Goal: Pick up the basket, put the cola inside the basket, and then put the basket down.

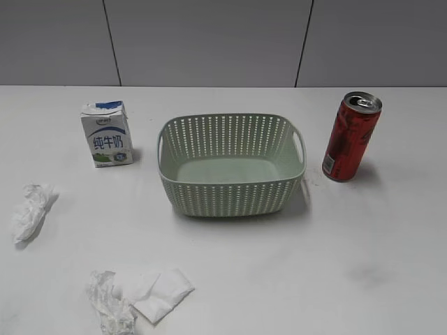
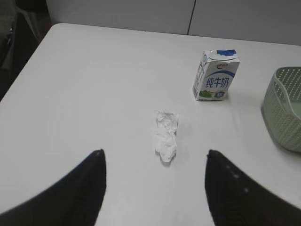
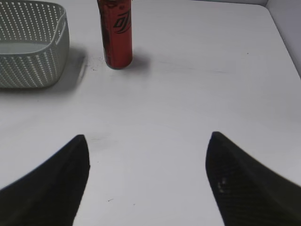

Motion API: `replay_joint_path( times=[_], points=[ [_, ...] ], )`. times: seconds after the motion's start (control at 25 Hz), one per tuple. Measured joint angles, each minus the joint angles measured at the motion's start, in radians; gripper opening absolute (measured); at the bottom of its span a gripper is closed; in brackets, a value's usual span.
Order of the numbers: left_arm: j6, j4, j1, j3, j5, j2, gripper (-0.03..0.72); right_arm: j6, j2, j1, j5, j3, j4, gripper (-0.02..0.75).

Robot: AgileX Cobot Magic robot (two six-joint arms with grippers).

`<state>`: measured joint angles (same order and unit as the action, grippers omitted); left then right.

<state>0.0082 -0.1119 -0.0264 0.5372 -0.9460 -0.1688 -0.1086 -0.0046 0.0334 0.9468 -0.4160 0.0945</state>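
The pale sage-green basket (image 1: 232,190) stands empty on the middle of the white table. It also shows in the left wrist view (image 2: 284,120) and the right wrist view (image 3: 28,61). The red cola can (image 1: 350,137) stands upright to the right of the basket, apart from it, and shows in the right wrist view (image 3: 115,33). My left gripper (image 2: 154,155) is open and empty above the table, near a tissue wad. My right gripper (image 3: 148,139) is open and empty, well short of the cola. Neither arm shows in the exterior view.
A white-and-blue milk carton (image 1: 106,134) stands left of the basket, also in the left wrist view (image 2: 215,75). Crumpled tissues lie at the left (image 1: 31,211), also in the left wrist view (image 2: 165,135), and at the front (image 1: 136,296). A grey wall stands behind the table.
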Motion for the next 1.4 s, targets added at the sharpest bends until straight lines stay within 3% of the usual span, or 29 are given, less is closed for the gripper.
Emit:
replay_joint_path(
  times=[0.4,0.52,1.0,1.24,1.4],
  points=[
    [0.000,-0.077,0.002,0.116,0.125,-0.444,0.500,-0.001,0.000,0.000,-0.001,0.000,0.000,0.584],
    [0.012,-0.087,0.032,0.183,0.126,-0.571,0.500,-0.001,0.000,0.000,-0.001,0.000,0.001,0.585],
    [0.026,-0.099,0.240,0.526,0.030,-1.090,0.500,-0.001,0.000,0.000,-0.001,0.000,0.001,0.584],
    [-0.070,-0.083,0.371,0.716,0.002,-1.344,0.500,-0.001,0.000,0.000,-0.001,0.000,0.001,0.584],
    [-0.195,0.003,0.468,0.841,-0.023,-1.511,0.500,-0.001,0.000,0.000,-0.001,0.000,0.001,0.584]
  ],
)
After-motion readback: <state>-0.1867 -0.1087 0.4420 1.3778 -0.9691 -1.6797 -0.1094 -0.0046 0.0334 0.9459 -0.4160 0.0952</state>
